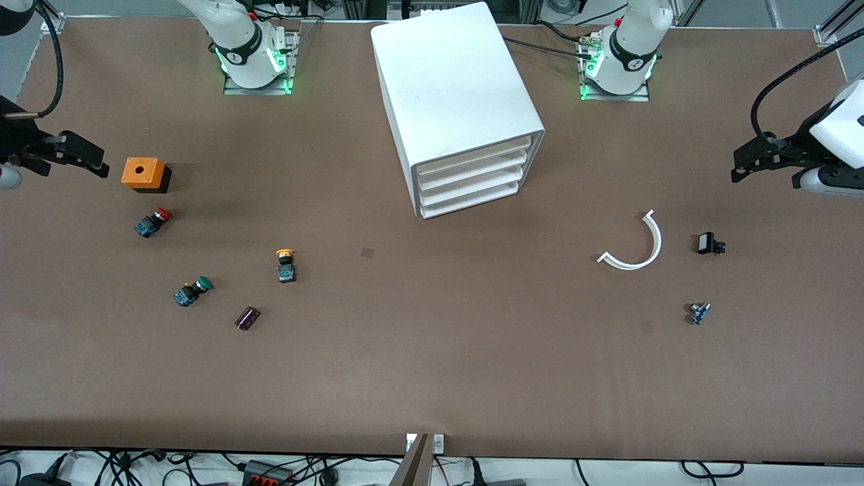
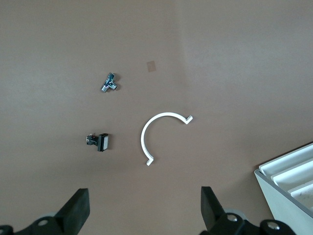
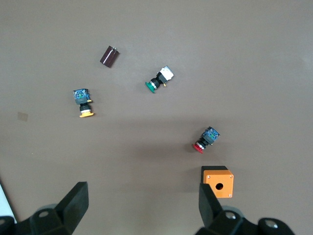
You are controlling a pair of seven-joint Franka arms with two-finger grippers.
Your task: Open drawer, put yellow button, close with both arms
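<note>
The white cabinet stands at the middle of the table, between the two arm bases. Its stack of four drawers faces the front camera and all are shut; a corner shows in the left wrist view. The yellow button lies on the table toward the right arm's end, also in the right wrist view. My right gripper is open and empty, up over the table's end beside the orange box. My left gripper is open and empty, up over the other end.
An orange box, a red-capped switch, a green-capped switch and a dark cylinder lie near the yellow button. Toward the left arm's end lie a white curved strip, a small black part and a small metal part.
</note>
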